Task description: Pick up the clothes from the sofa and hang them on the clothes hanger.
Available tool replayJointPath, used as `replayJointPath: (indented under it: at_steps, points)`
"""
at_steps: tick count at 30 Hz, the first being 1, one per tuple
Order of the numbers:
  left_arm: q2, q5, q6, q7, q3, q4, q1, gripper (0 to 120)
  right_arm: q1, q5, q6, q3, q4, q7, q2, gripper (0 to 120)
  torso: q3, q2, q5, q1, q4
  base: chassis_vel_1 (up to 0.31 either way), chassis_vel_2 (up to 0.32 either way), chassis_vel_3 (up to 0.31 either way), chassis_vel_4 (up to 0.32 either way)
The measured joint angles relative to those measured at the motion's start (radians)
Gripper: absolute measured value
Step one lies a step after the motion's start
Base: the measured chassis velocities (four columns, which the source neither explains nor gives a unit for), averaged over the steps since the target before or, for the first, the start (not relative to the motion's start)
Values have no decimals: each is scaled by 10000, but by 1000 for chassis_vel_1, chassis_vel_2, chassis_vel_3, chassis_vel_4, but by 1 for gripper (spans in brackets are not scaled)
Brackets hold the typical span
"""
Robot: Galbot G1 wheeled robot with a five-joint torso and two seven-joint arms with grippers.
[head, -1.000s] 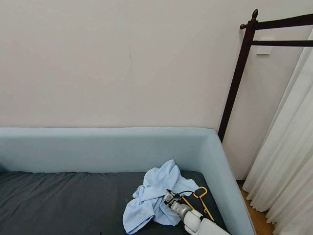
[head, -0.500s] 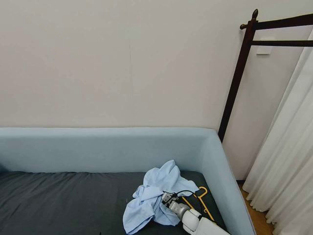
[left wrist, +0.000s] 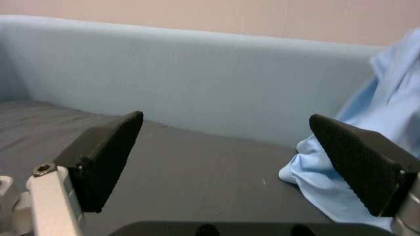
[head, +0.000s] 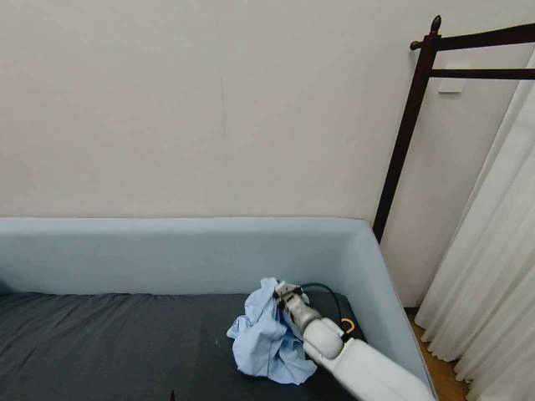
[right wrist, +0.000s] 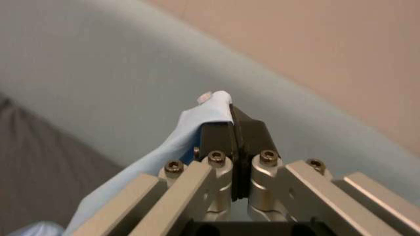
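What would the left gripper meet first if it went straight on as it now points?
Probably the light blue padded sofa backrest, beyond the dark grey seat cushion. The crumpled light blue shirt sits beside that line, near one finger of the open left gripper; depth is unclear.

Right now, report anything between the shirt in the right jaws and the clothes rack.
The sofa's end arm rises between the blue shirt, clamped in the right gripper, and the dark rack beyond it. Above that arm, nothing visible blocks. Left gripper hangs open over the seat.
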Motion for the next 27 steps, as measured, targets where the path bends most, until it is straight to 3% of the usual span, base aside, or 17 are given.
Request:
replayJointPath:
  at_steps: [6, 14, 17, 27]
  points:
    - [84, -59, 2, 0, -6, -106, -10, 100, 1650, 2081, -1734, 784, 1768, 1395, -167, 0, 0, 0, -1, 1, 3, 0, 0, 0, 0]
    - [212, -145, 11, 7, 12, -205, -58, 100, 3274, 3647, -3062, 1339, 2501, 2602, -404, 0, 0, 0, 2, 1, -1, 0, 0, 0, 0]
    - [291, -175, 12, 26, 50, -234, -77, 100, 4542, 4938, -4052, 1443, 2784, 3845, -617, 0, 0, 0, -1, 1, 2, 0, 0, 0, 0]
    - [610, -320, -54, 55, 28, -325, -91, 100, 5811, 6965, -4499, 992, 3632, 6018, -1015, 0, -1, 0, -3, 0, 2, 0, 0, 0, 0]
